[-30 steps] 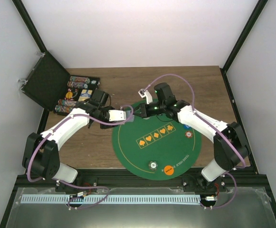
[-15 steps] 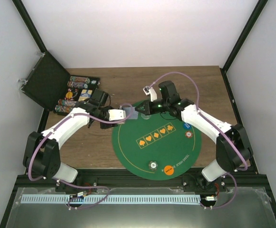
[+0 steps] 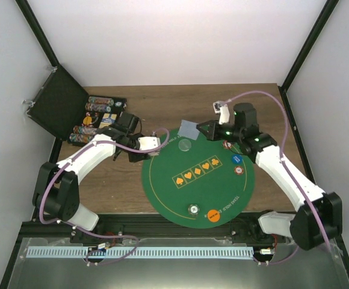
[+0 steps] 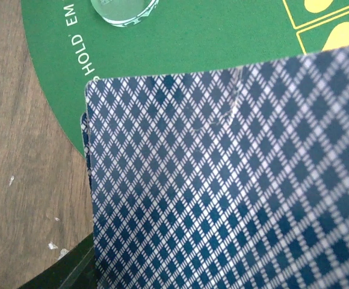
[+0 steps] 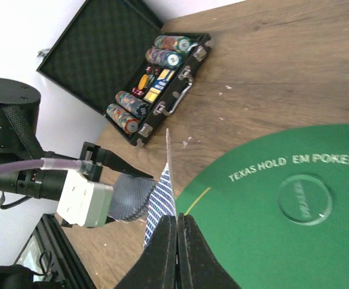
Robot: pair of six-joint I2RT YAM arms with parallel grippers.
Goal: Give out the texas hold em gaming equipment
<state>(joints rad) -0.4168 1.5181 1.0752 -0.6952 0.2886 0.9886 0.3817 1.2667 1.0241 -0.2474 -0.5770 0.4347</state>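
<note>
Pinching thin lattice-backed card point(image 5: 160, 203), right claw point(image 5: 177, 220); left claw point(image 3: 158, 143) clamps deck point(image 4: 222, 180).

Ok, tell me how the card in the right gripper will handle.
The card looks paper-thin edge-on in the right gripper, so probably light and bendy. Laid flat on the green mat, it would likely slide when pushed, not roll.

Overhead, plus wrist close-ups; mat point(image 3: 222, 195) seemingly common.
</note>
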